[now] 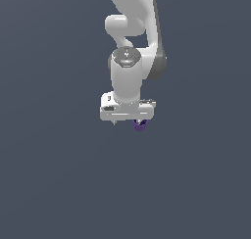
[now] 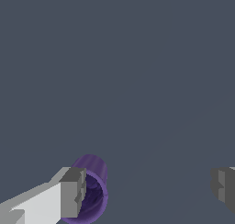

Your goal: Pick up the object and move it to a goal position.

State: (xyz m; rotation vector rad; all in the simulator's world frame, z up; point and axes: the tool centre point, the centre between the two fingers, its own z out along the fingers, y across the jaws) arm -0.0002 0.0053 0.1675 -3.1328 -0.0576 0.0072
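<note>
The object, a small dark purple cup (image 1: 140, 126), sits just under the white hand, toward the exterior view's right. In the wrist view the cup (image 2: 94, 184) shows its hollow opening and lies against the inner side of one grey fingertip (image 2: 73, 193), which hides part of it. My gripper (image 1: 127, 121) points down over it and is open. Its jaws stand wide apart in the wrist view (image 2: 149, 191), and the other fingertip (image 2: 223, 185) is far from the cup. I cannot tell whether the near fingertip touches the cup.
A plain dark grey-blue surface (image 1: 59, 184) fills both views. The white arm (image 1: 130, 17) rises above the hand at the exterior view's top. No other object and no goal marker shows.
</note>
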